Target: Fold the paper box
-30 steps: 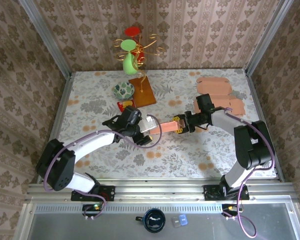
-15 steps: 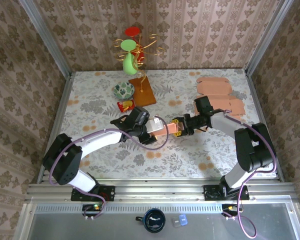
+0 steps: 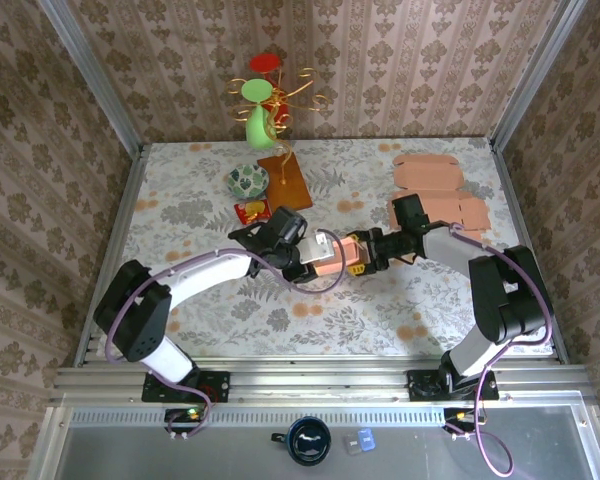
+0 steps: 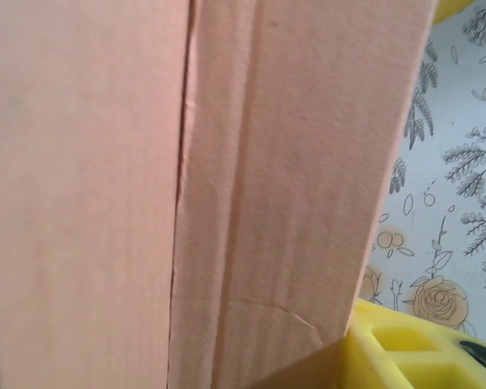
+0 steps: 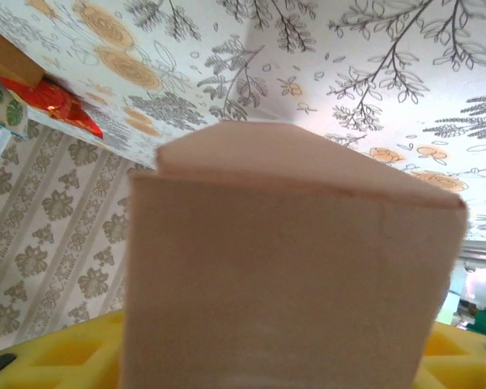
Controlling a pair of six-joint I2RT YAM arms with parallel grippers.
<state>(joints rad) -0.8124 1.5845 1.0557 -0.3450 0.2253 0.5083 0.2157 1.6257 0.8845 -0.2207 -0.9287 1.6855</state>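
Note:
The pink paper box [image 3: 332, 256] hangs just above the table's middle, between my two grippers. My left gripper [image 3: 305, 252] is at its left end. In the left wrist view the cardboard [image 4: 227, 186] sits very close to the lens, and its edge lies against one yellow finger [image 4: 413, 348]. My right gripper [image 3: 364, 254] faces it from the right. In the right wrist view the box [image 5: 292, 267] spans the gap between the two yellow fingers [image 5: 57, 348]. Whether they press on it is hidden.
Several flat pink box blanks [image 3: 440, 185] lie at the back right. A brown board [image 3: 285, 182], a patterned bowl [image 3: 247, 180] and a red packet [image 3: 251, 211] sit behind the left gripper, with a green vase [image 3: 257, 125] further back. The floral tabletop [image 3: 380, 310] stretches toward the near edge.
My left gripper has slid right along the box toward the right gripper, and its jaws have narrowed. The box now looks shorter between them. The right jaws have widened.

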